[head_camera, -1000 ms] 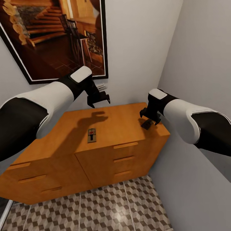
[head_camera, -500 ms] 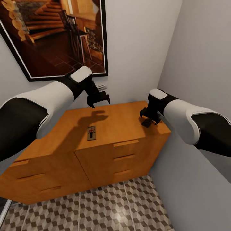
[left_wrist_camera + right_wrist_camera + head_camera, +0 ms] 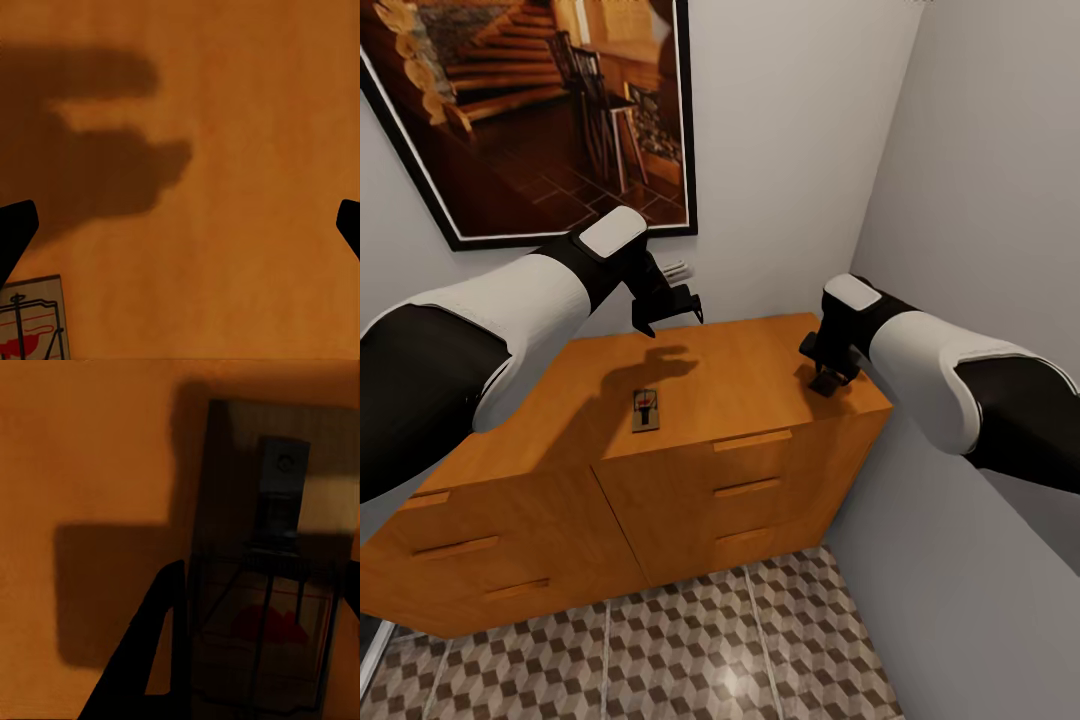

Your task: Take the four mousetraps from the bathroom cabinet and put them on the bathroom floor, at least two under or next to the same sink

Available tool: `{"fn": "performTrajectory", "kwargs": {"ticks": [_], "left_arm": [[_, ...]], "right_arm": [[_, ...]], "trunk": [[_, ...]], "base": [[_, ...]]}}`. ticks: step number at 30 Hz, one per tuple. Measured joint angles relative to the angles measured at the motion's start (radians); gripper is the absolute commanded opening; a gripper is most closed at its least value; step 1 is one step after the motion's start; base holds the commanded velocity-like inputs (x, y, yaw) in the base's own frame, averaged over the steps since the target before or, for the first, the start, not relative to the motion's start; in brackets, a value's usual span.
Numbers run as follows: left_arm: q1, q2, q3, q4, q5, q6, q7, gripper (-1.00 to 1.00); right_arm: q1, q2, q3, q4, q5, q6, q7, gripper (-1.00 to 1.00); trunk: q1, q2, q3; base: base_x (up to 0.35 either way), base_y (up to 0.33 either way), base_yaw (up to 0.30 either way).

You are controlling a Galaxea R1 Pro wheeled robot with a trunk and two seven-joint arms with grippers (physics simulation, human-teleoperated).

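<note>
On the cabinet [image 3: 710, 400] top's right end, right gripper [image 3: 827, 378] straddles a mousetrap [image 3: 262, 607], fingers closed against its long sides, gripping it. Left gripper [image 3: 665, 308] open, hovering.

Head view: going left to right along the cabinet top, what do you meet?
Left gripper above the cabinet → mousetrap lying flat on the top → right gripper at the right end, down over a second mousetrap.
</note>
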Motion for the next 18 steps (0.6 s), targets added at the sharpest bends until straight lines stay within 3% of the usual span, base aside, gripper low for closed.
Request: {"fn": "performTrajectory", "kwargs": {"ticks": [18], "left_arm": [[0.0,0.0,-0.001,0.0,0.002,0.0,0.004,1.0]], "right_arm": [[0.015,0.001,0.006,-0.02,0.002,-0.004,0.0,-1.0]], "trunk": [[-0.002,0.0,0.0]], "base": [[0.0,0.0,0.0]]}}
